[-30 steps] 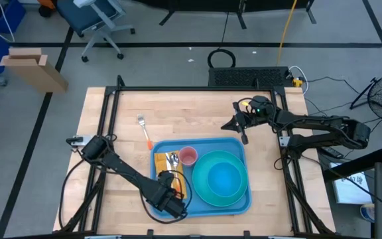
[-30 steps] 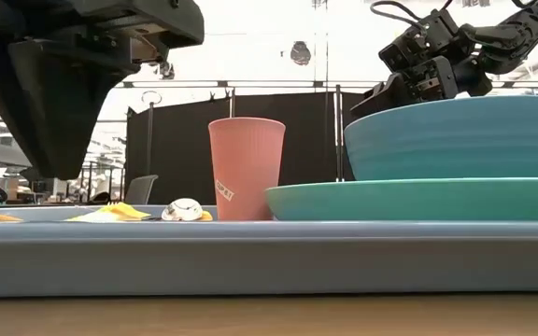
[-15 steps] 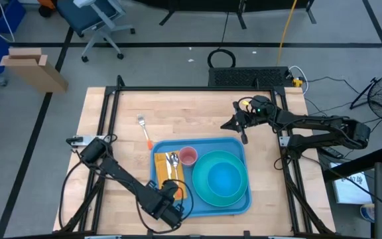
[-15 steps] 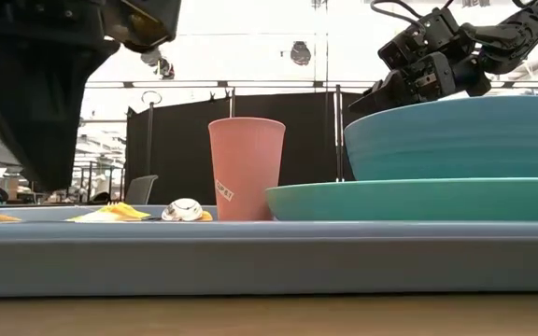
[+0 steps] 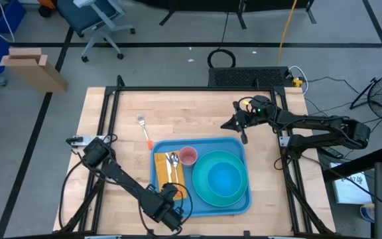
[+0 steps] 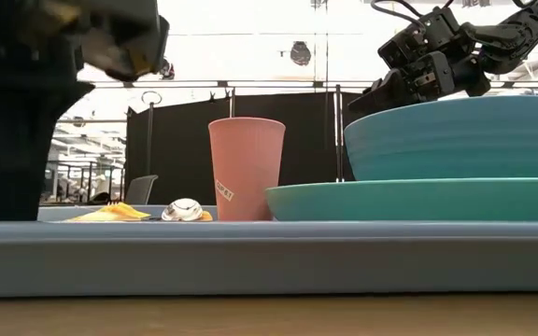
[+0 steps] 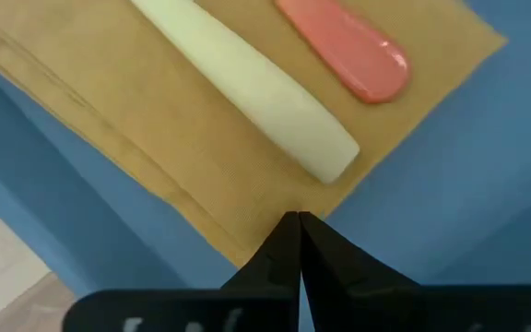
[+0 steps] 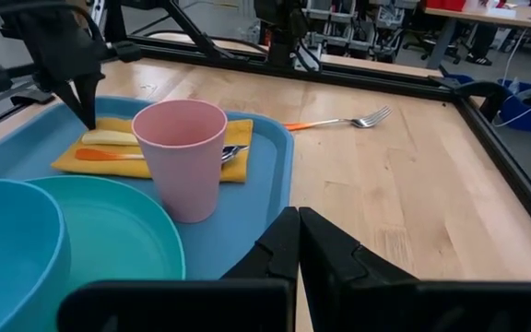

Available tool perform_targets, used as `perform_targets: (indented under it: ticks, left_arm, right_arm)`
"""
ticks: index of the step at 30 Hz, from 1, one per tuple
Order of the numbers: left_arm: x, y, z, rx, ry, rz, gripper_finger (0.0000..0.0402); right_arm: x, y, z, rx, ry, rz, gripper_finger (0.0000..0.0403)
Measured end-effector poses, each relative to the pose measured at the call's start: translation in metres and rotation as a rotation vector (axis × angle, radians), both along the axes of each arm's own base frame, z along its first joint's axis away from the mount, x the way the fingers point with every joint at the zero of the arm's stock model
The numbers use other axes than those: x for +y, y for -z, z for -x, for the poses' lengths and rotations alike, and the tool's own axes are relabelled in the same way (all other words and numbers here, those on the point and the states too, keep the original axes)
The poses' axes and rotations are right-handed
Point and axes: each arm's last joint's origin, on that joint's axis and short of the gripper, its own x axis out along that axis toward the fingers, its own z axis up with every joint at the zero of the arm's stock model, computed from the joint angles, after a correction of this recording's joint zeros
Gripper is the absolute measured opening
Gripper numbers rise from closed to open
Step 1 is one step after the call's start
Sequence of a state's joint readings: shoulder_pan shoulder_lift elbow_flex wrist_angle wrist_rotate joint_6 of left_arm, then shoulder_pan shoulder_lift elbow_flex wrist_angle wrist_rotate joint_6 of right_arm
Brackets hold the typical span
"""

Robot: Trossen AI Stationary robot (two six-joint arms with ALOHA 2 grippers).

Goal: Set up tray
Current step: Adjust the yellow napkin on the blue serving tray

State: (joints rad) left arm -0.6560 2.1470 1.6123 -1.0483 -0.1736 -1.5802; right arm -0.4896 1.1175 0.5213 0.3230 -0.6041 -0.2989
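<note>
1. From above, the tray [image 5: 201, 174] lay on the wooden table [image 5: 191, 113] toward its near edge. It held a yellow napkin [image 5: 168, 174] at its left end with utensils [image 5: 172, 164] lying on it, a pink cup [image 5: 188, 156] just right of them, and a teal plate [image 5: 221, 178] filling its right half, with a teal bowl [image 5: 223, 178] set on it. An orange-handled fork [image 5: 144, 132] lay on the bare wood just beyond the tray's far left corner. The left gripper [image 5: 171, 214] was at the tray's near left corner, jaws pressed together and holding nothing. The right gripper [image 5: 239, 126] hung just past the tray's far right corner, jaws closed and empty

2. At table height, the tray's rim [image 6: 269, 261] ran across the front. Above it stood the cup [image 6: 247, 168], upright; whether anything was in it could not be told. The bowl [image 6: 456, 138] sat on the plate [image 6: 418, 199], and the napkin's edge [image 6: 115, 213] showed low beside a spoon bowl [image 6: 183, 210]

3. The left wrist camera showed its fingertips [image 7: 300, 247] meeting at the napkin's corner [image 7: 201, 129], over the tray floor [image 7: 450, 175], with a cream handle [image 7: 247, 88] and an orange handle [image 7: 344, 46] lying on the napkin

4. The right wrist camera showed its fingers [image 8: 298, 244] shut over the wood beside the tray [image 8: 265, 194]; the cup [image 8: 180, 159] stood beside the plate [image 8: 109, 240] and napkin [image 8: 141, 148], and the fork [image 8: 339, 121] lay outside
</note>
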Motion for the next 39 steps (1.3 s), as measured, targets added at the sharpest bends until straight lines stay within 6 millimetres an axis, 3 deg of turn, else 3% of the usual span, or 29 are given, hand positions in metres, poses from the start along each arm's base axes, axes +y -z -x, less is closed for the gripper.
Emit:
perform_targets:
  ticks: [6,20,28,33,39]
  left_arm:
    - [-0.003,0.018,-0.002,0.068,-0.009,0.028,0.0003]
    - [-0.001,0.015,0.010,0.188,-0.049,0.024,0.0009]
    - [-0.001,0.015,0.010,0.162,-0.050,-0.001,0.0016]
    - [0.002,0.004,0.011,0.119,0.002,-0.036,0.0026]
    - [0.009,-0.023,0.010,0.051,0.159,-0.050,0.0046]
  right_arm:
    - [0.000,0.000,0.000,-0.001,0.000,-0.001,0.0000]
    - [0.000,0.000,0.000,-0.001,0.000,-0.002,0.0000]
    - [0.000,0.000,0.000,-0.001,0.000,-0.002,0.0000]
    - [0.000,0.000,0.000,-0.001,0.000,-0.002,0.0000]
    - [0.000,0.000,0.000,-0.001,0.000,-0.001,0.0000]
